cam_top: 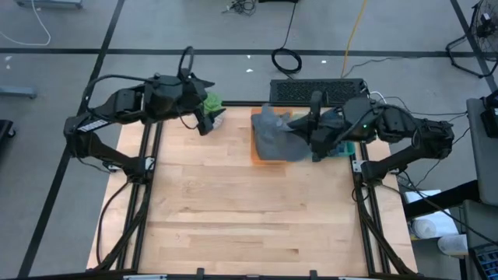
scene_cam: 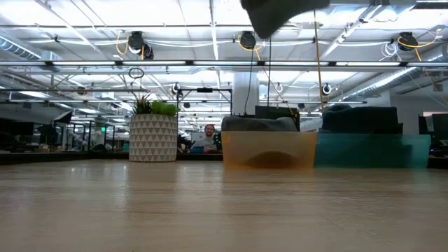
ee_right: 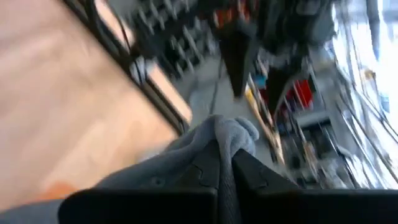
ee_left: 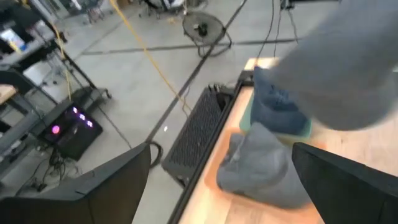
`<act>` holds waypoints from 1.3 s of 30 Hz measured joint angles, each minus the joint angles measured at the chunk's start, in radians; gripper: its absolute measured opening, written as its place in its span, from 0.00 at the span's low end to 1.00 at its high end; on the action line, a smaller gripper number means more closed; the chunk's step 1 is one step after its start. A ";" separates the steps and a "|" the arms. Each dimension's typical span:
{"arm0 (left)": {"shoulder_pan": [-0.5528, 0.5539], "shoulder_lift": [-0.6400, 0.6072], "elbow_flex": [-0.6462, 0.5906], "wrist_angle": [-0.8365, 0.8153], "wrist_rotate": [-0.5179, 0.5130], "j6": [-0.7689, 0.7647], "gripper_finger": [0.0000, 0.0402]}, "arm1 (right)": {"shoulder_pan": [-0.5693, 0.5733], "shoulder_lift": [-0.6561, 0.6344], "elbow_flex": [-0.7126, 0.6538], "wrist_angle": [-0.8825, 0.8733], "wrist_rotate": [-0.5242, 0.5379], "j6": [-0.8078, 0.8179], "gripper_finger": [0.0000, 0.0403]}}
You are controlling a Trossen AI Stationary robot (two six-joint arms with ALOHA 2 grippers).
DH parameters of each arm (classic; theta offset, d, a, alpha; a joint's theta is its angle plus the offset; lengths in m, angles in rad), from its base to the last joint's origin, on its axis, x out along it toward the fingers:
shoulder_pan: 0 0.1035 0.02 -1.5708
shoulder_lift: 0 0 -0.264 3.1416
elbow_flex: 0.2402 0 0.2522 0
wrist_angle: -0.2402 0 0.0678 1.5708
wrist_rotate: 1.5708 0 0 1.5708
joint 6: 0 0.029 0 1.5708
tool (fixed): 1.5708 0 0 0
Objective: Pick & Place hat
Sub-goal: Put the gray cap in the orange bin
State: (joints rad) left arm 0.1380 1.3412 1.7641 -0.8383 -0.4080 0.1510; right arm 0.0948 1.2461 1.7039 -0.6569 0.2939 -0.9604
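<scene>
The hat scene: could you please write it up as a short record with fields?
right gripper: shut on grey hat, held above the table
left gripper: open, empty, at the far left by the potted plant
orange bin: holds another grey item
teal bin: beside the orange bin, contents unclear
table: wooden

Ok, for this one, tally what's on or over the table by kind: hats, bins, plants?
Hats: 3 (lifted hat in the right pincer, grey hat in the orange bin, dark hat in the teal bin)
Bins: 2
Potted plant: 1
Total: 6
</scene>
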 joint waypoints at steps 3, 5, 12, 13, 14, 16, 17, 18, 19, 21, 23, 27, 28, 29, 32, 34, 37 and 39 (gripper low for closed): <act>0.003 -0.015 -0.002 -0.024 0.000 -0.003 0.99 | -0.023 0.000 0.000 0.042 -0.114 0.035 0.00; 0.003 -0.018 0.000 -0.029 0.000 -0.003 0.99 | -0.049 0.000 0.000 0.051 -0.158 0.062 0.00; 0.003 -0.015 -0.001 -0.035 0.031 0.009 0.99 | -0.175 0.017 0.000 0.130 -0.386 0.140 0.00; 0.003 -0.015 -0.001 -0.035 0.032 0.009 0.99 | -0.189 0.022 -0.001 0.137 -0.416 0.143 0.00; 0.003 -0.015 -0.001 -0.035 0.032 0.009 0.99 | -0.204 0.031 -0.001 0.162 -0.442 0.150 0.00; 0.003 -0.013 -0.001 -0.035 0.033 0.009 0.99 | -0.234 0.040 0.000 0.195 -0.489 0.166 0.00; 0.003 -0.013 -0.001 -0.036 0.033 0.008 0.99 | -0.248 0.047 0.000 0.187 -0.509 0.171 0.00; 0.003 -0.014 -0.001 -0.036 0.033 0.004 0.99 | -0.261 0.056 0.000 0.189 -0.521 0.174 0.00; 0.003 -0.015 -0.001 -0.038 0.033 0.003 0.99 | -0.275 0.063 0.000 0.190 -0.531 0.175 0.00; 0.003 -0.015 -0.001 -0.052 0.033 0.004 0.99 | -0.300 0.077 -0.001 0.161 -0.532 0.174 0.00; 0.003 -0.014 -0.001 -0.068 0.033 0.003 0.99 | -0.321 0.097 -0.001 0.166 -0.532 0.167 0.00; 0.003 -0.014 -0.001 -0.083 0.034 0.003 0.99 | -0.353 0.129 0.000 0.151 -0.532 0.162 0.00; 0.003 -0.014 -0.001 -0.083 0.036 0.002 0.99 | -0.362 0.136 0.000 0.133 -0.532 0.160 0.00; 0.003 -0.014 -0.001 -0.083 0.037 -0.004 0.99 | -0.370 0.142 -0.010 0.125 -0.533 0.158 0.00; 0.003 -0.014 -0.001 -0.086 0.038 -0.008 0.99 | -0.388 0.145 -0.073 0.168 -0.530 0.160 0.00; 0.003 -0.014 -0.001 -0.089 0.038 -0.010 0.99 | -0.399 0.144 -0.135 0.239 -0.531 0.176 0.00; 0.003 -0.014 -0.001 -0.091 0.042 -0.007 0.99 | -0.420 0.136 -0.229 0.319 -0.531 0.189 0.00; 0.005 -0.014 -0.001 -0.091 0.043 -0.003 0.99 | -0.434 0.135 -0.281 0.372 -0.531 0.189 0.00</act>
State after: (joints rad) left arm 0.1432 1.3270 1.7634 -0.9295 -0.3646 0.1479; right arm -0.3388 1.3815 1.4228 -0.2844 -0.2371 -0.7715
